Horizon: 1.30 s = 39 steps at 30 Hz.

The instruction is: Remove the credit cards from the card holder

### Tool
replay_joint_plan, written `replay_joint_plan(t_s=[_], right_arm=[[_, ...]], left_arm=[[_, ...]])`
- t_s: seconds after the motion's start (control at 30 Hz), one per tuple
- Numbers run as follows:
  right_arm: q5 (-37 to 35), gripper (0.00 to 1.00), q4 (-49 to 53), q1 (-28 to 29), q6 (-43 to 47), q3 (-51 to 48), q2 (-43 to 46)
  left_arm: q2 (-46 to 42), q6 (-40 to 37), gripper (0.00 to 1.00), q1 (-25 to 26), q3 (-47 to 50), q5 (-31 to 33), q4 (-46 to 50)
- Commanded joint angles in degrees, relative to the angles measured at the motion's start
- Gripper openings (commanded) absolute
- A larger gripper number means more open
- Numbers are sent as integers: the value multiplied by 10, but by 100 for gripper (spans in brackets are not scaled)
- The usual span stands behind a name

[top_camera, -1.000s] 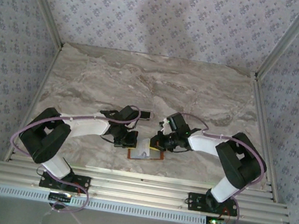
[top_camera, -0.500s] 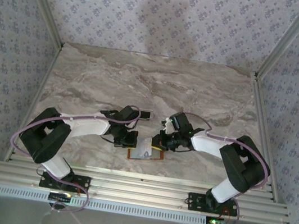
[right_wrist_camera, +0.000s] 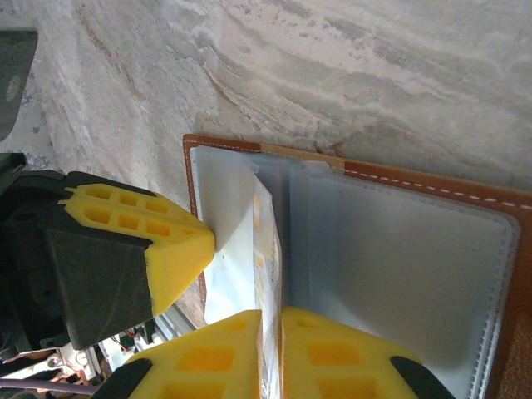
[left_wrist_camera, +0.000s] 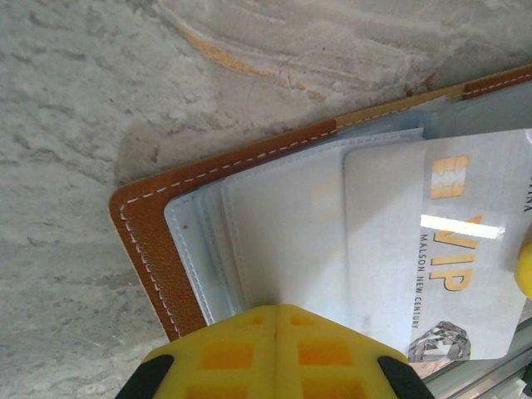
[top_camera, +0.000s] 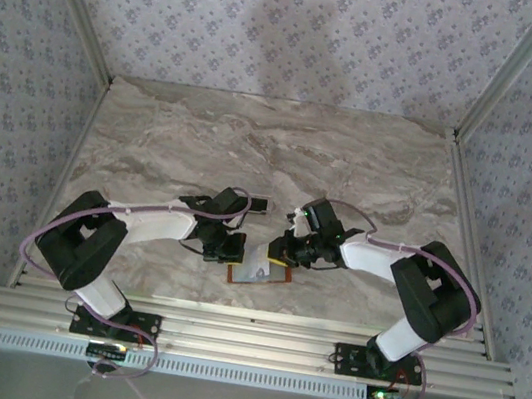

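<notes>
Left gripper (left_wrist_camera: 276,322), clenched empty at frame bottom, pinned card holder (left_wrist_camera: 151,243); right gripper (right_wrist_camera: 270,322) held part open around white credit card (left_wrist_camera: 470,249), likely to slide it out.

Low centre, we find the open orange-brown leather card holder (top_camera: 259,277) on the grey marble table (top_camera: 275,145), between left gripper (top_camera: 229,247) and right gripper (top_camera: 284,254), a whitish plastic card (left_wrist_camera: 465,249) partly in its pocket.

Top view was evenly lit and diffuse, with a soft smeared shadow on the back wall (top_camera: 291,31). In the left wrist view a glare strip cut across the credit card (left_wrist_camera: 453,249) and the left fingers (left_wrist_camera: 224,353) were soft. In the right wrist view the table (right_wrist_camera: 399,66) was bright and the right fingers (right_wrist_camera: 349,357) blurred.
</notes>
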State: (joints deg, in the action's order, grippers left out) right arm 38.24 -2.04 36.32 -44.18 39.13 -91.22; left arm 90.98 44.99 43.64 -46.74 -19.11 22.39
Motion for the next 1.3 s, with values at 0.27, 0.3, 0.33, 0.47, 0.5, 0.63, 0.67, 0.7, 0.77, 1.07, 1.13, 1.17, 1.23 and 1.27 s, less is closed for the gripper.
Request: replay_joint_plan(t_s=[0.27,0.3,0.33,0.47,0.5,0.63,0.67,0.7,0.77,1.07,1.13,1.17,1.23,1.27], right_arm=[[0,7,7,5,2,-3,-3],[-8,6,17,5,6,-2,3],[-16,6,30,5,11,0,8],[-44,5,85,4,36,12,25],[-50,5,96,4,41,15,29],[-85,4,156,5,64,34,39],[-91,4,167,7,68,38,42],[-93,4,172,6,71,41,45],[-100,4,184,7,76,45,50],[-115,3,226,10,77,66,72],[-116,3,232,10,76,70,80],[-117,3,234,10,95,72,84],[-119,3,239,10,97,77,91],[-120,2,242,10,101,81,96]], left_arm=[[34,-10,0,4,22,52,47],[33,-10,0,5,22,52,47],[32,-9,0,4,23,53,46],[28,-7,0,4,25,54,46],[28,-7,0,5,25,54,46],[24,-8,0,5,25,56,45],[24,-8,0,4,24,55,45],[24,-8,0,4,24,55,45],[24,-9,0,5,22,54,46],[15,-13,0,4,1,61,59],[14,-14,1,5,-5,61,62],[14,-15,2,5,-9,61,64],[12,-16,3,4,-13,63,67],[8,-16,4,4,-17,62,68]])
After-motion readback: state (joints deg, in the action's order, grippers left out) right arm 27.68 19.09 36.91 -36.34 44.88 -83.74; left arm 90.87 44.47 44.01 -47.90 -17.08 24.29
